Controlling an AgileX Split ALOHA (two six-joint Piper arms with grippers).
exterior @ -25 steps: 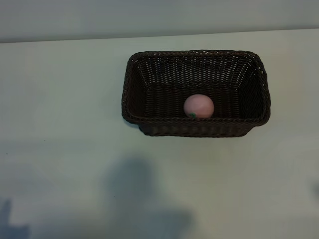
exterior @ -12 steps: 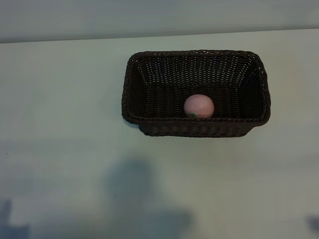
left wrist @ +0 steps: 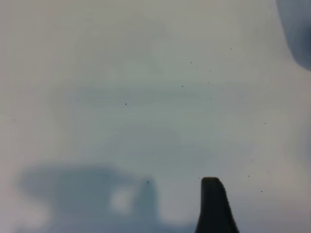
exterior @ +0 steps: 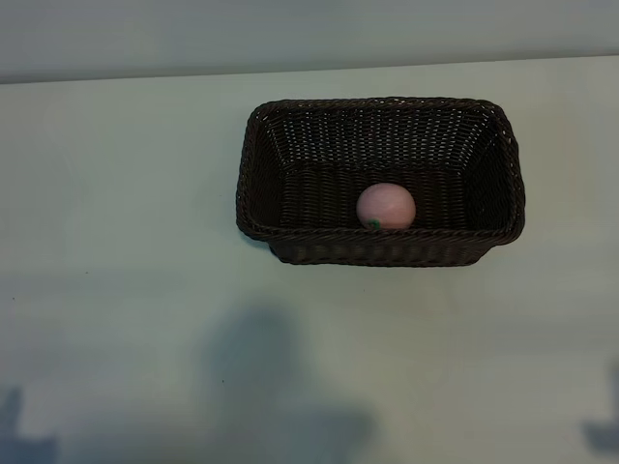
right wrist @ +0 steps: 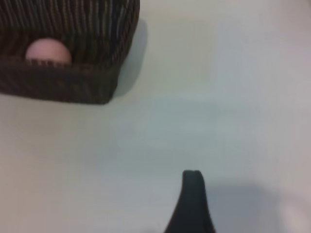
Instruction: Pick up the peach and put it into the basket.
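Observation:
The pale pink peach (exterior: 386,206) lies inside the dark brown wicker basket (exterior: 259,184), against its near wall, with its tiny green mark toward the front. The right wrist view shows the peach (right wrist: 47,52) behind the basket's wall (right wrist: 58,80), far from that gripper. Of my right gripper only one dark finger (right wrist: 193,204) shows, over bare table, with nothing against it. My left gripper likewise shows a single dark finger (left wrist: 214,206) above bare table, holding nothing. Neither gripper appears clearly in the exterior view.
The basket stands toward the far middle of a pale table (exterior: 126,242). Soft shadows fall on the table's near part (exterior: 261,377). Dim dark shapes sit at the near left corner (exterior: 12,425) and near right corner (exterior: 602,435).
Peach and basket have not moved. The dim dark shape at the exterior view's right edge has slid lower and grown larger in the near right corner.

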